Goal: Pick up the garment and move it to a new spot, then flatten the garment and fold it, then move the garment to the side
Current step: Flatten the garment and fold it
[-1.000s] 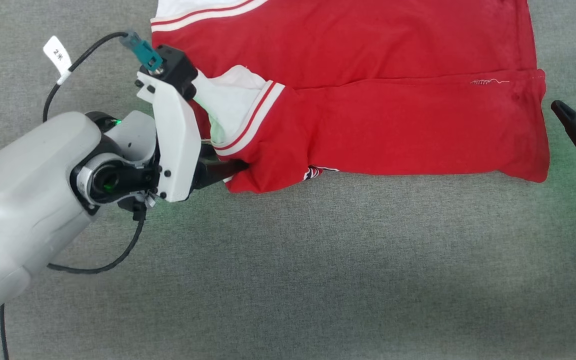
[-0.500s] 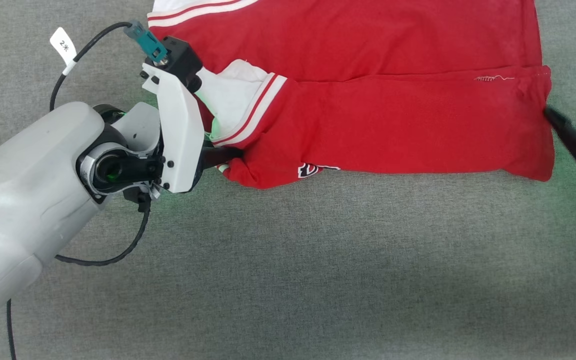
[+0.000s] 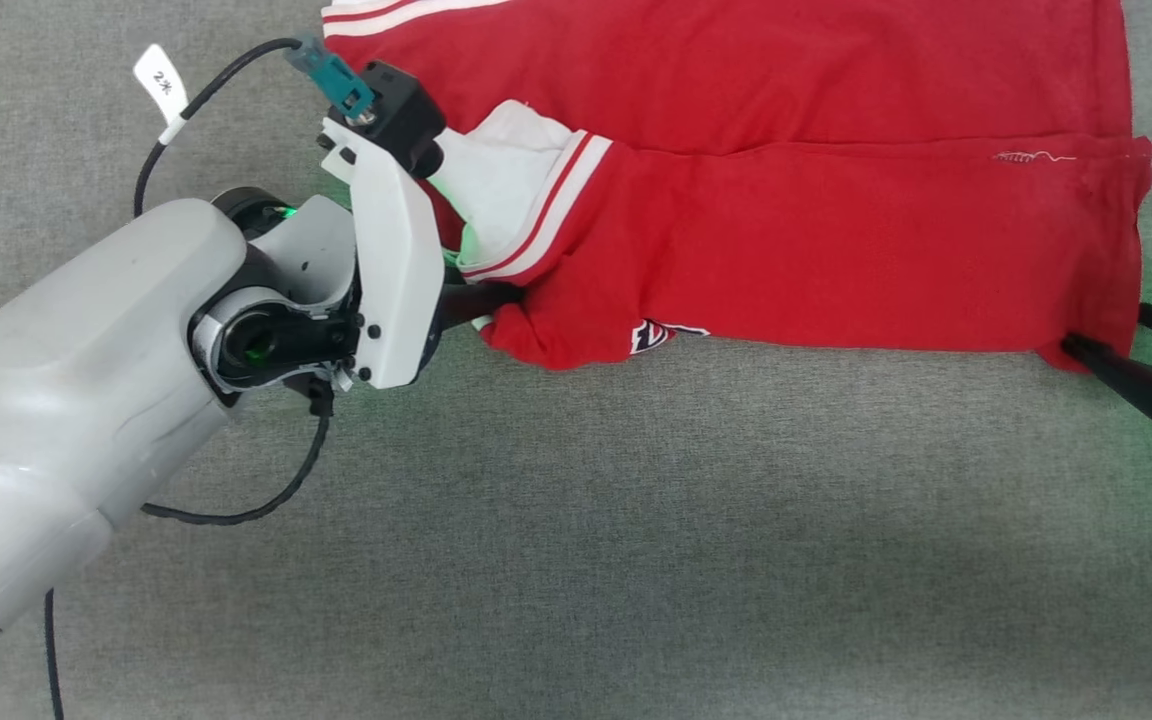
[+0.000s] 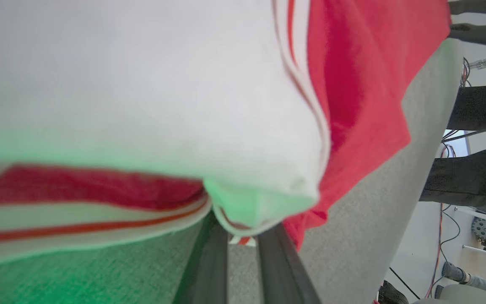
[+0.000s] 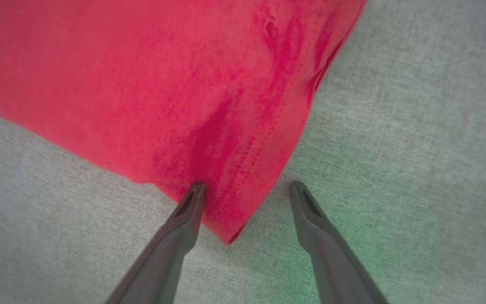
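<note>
While clamping garment [image 3: 836, 250] edge at its lower left in left gripper [image 3: 488, 298], straddling lower-right corner with right gripper [image 5: 247, 185] spread apart; probably starting fold, next needing closing there.

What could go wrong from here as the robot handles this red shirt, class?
1. The right tool is open around just the corner tip of the red jersey shirt with white sleeves; closing there might catch too little cloth, which may slip out.
2. The left tool is shut on its bunched sleeve end; pulling could drag the wrinkles along the grey cloth table.
</note>
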{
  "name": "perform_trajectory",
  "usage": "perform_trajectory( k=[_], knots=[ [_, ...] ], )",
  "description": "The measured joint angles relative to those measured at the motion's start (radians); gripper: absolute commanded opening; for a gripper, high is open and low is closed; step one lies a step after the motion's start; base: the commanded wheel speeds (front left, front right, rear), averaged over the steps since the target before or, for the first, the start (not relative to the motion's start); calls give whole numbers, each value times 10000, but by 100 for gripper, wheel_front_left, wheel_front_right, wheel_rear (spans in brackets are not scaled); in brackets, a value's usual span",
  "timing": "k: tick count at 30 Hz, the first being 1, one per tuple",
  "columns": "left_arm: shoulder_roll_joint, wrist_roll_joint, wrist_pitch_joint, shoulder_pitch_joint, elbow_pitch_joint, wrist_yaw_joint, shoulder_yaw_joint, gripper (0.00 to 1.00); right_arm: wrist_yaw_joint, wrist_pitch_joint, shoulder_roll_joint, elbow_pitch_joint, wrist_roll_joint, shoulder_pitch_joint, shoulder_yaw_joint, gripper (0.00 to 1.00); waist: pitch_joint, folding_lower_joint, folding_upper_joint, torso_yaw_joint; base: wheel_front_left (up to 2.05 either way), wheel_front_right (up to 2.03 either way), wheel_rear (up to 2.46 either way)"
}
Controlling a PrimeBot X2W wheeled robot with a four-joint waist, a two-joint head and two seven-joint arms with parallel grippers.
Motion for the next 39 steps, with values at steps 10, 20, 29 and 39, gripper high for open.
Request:
perform_trajectory(
  k=[10, 20, 29, 39],
  knots=[
    [-370, 100, -378, 35, 17, -71, -19, 0, 0, 976, 184, 504, -278, -562, 244, 0, -6, 0, 0, 339, 0, 0, 0],
    [153, -385, -1156, 980, -736, -98, 142, 0, 2, 441, 445, 901, -215, -329, -31, 0, -576, 0, 0, 421, 0, 0, 0],
    [1415, -564, -1935, 2109, -2374, -98, 186, 0, 2, 562, -56, 815, 155, 508, -12, 0, -1209, 0, 0, 608, 0, 0, 0],
    [2286, -151, -2855, 3507, -3900, 305, -6, 0, 2, 520, -750, -88, 418, 2449, -579, 0, -1323, 0, 0, 731, 0, 0, 0]
  ],
)
